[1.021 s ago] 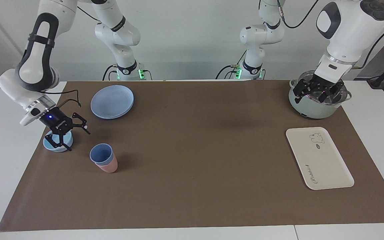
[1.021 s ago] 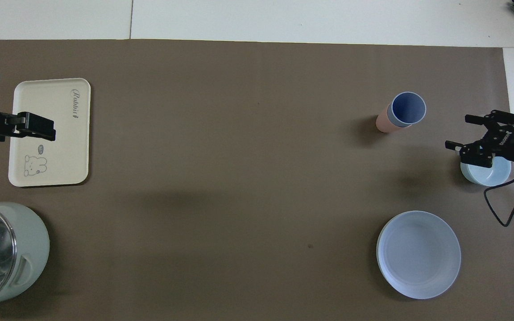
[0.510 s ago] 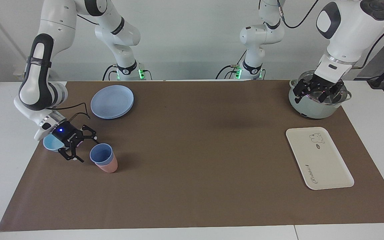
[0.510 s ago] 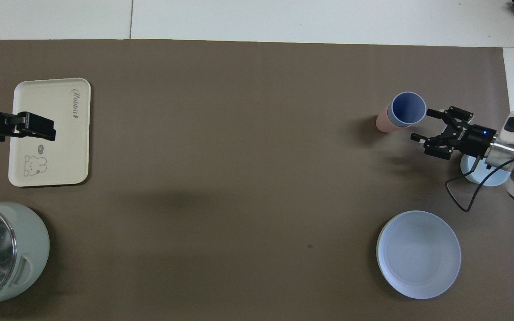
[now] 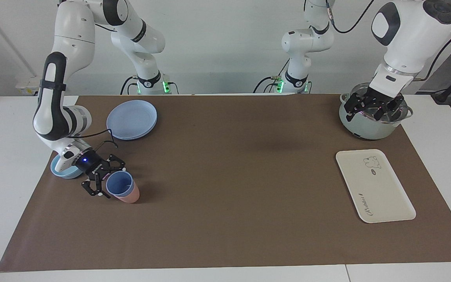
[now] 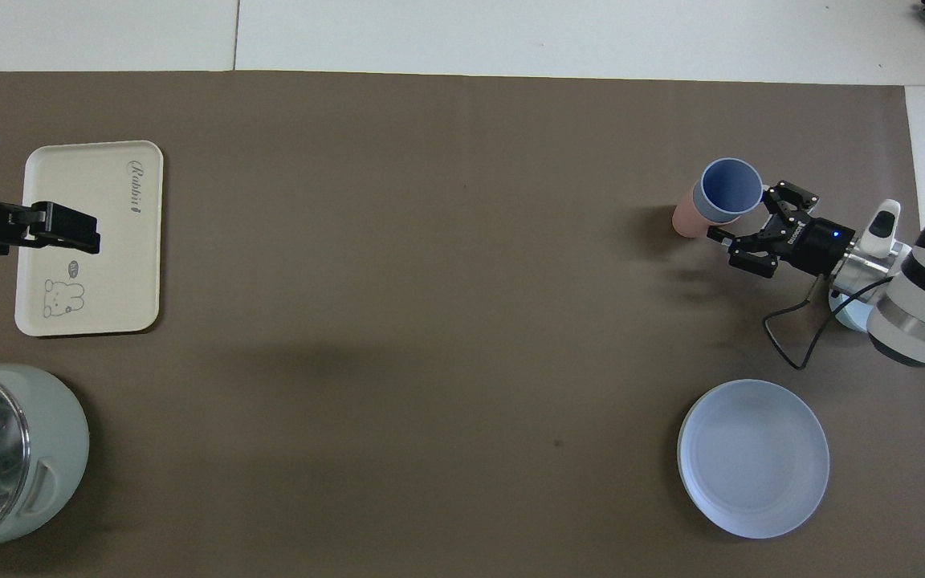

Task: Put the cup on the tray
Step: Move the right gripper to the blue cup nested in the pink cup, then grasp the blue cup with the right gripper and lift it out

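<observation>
The periwinkle-blue cup (image 5: pixel 119 185) (image 6: pixel 728 189) stands nested inside a pink cup (image 5: pixel 130 196) (image 6: pixel 685 221) at the right arm's end of the table. My right gripper (image 5: pixel 110 181) (image 6: pixel 740 214) is low at the cup, open, with one finger on each side of it. The cream tray (image 5: pixel 382 196) (image 6: pixel 113 273) lies bare at the left arm's end of the table. My left gripper (image 5: pixel 374 107) (image 6: pixel 53 227) waits open over the tray.
A light-blue bowl (image 5: pixel 60 169) (image 6: pixel 841 311) sits under the right wrist, beside the cups. A round blue plate (image 5: pixel 131 119) (image 6: pixel 753 457) lies nearer to the robots than the cups. A pale green pot (image 5: pixel 366 129) (image 6: pixel 37 449) stands nearer to the robots than the tray.
My right gripper has come down from over the bowl and moved to the stacked cups, its fingers now around the blue cup. The cups have shifted slightly. The left arm has not moved.
</observation>
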Action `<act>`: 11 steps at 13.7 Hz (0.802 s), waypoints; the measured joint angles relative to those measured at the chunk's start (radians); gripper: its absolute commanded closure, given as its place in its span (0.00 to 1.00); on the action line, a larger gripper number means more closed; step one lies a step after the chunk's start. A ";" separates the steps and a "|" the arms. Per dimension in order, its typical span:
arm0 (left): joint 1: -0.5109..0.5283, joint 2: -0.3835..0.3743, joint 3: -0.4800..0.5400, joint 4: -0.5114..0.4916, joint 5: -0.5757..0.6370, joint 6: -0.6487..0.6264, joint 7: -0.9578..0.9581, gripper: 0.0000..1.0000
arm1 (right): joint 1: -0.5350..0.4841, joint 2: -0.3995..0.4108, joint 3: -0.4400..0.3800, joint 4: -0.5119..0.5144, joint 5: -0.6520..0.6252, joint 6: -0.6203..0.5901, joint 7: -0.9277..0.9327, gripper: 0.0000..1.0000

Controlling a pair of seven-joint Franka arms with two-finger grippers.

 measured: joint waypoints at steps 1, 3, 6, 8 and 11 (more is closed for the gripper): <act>0.000 0.000 -0.001 0.000 0.000 0.000 0.000 0.00 | 0.005 0.000 0.000 0.001 0.004 0.000 0.000 0.00; -0.001 0.000 -0.007 0.000 0.000 0.000 0.000 0.00 | 0.006 0.001 0.000 0.000 0.005 0.000 -0.003 0.00; -0.002 0.000 -0.011 0.000 0.000 0.000 0.000 0.00 | 0.011 0.003 0.000 -0.004 0.021 0.000 -0.019 0.00; -0.002 0.000 -0.011 0.000 0.000 -0.001 0.000 0.00 | 0.026 0.004 0.000 -0.006 0.047 0.010 -0.032 0.00; -0.002 -0.001 -0.011 -0.007 0.000 -0.016 0.000 0.00 | 0.049 0.004 0.000 -0.008 0.074 0.023 -0.046 0.19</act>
